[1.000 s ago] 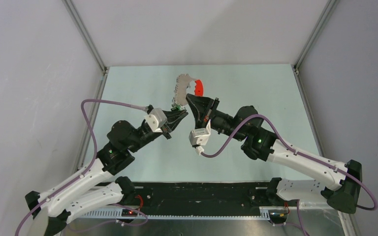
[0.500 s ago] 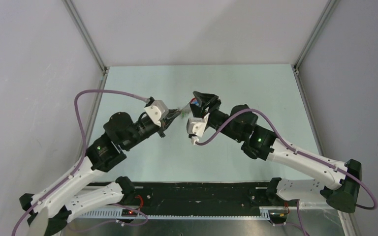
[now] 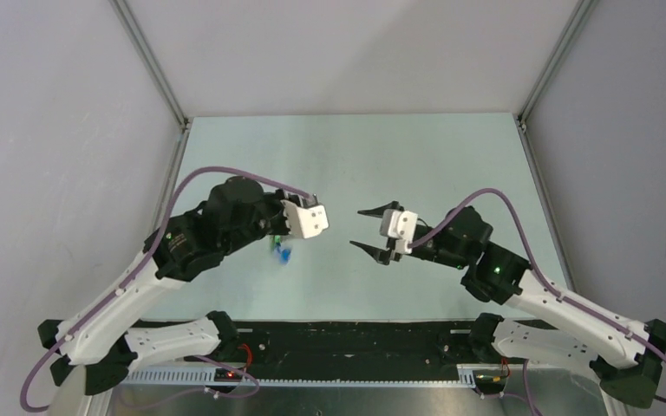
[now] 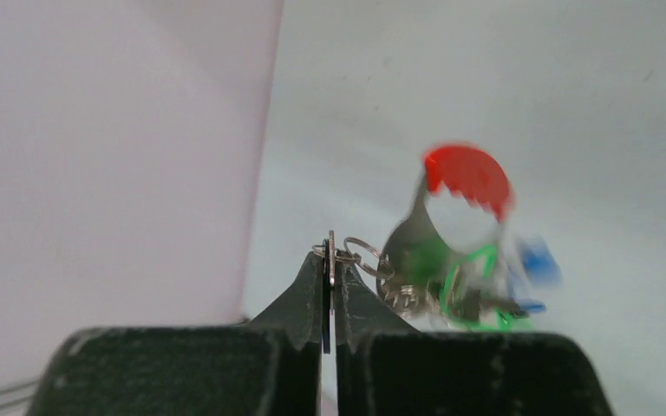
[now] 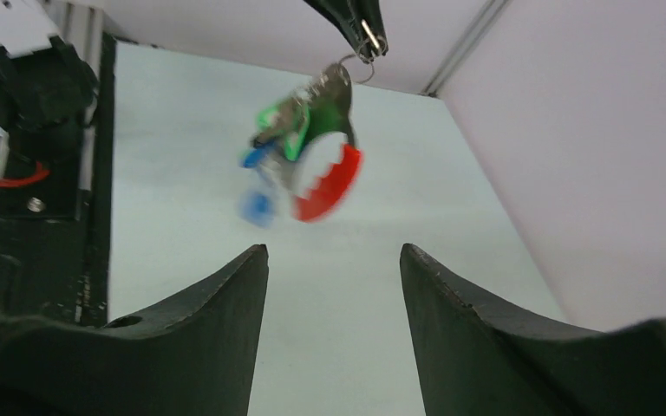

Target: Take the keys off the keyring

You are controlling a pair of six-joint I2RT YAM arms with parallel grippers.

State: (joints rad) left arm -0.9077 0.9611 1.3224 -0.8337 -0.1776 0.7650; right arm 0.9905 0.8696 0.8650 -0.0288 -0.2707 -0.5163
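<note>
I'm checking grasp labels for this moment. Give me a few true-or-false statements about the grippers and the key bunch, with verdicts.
1. The left gripper is shut on the key bunch. True.
2. The right gripper grips the bunch too. False: it is open and empty, apart from the bunch.
3. The bunch lies flat on the table. False: it hangs from the left gripper's tips, above the table.
4. The bunch has red, green and blue parts. True.
</note>
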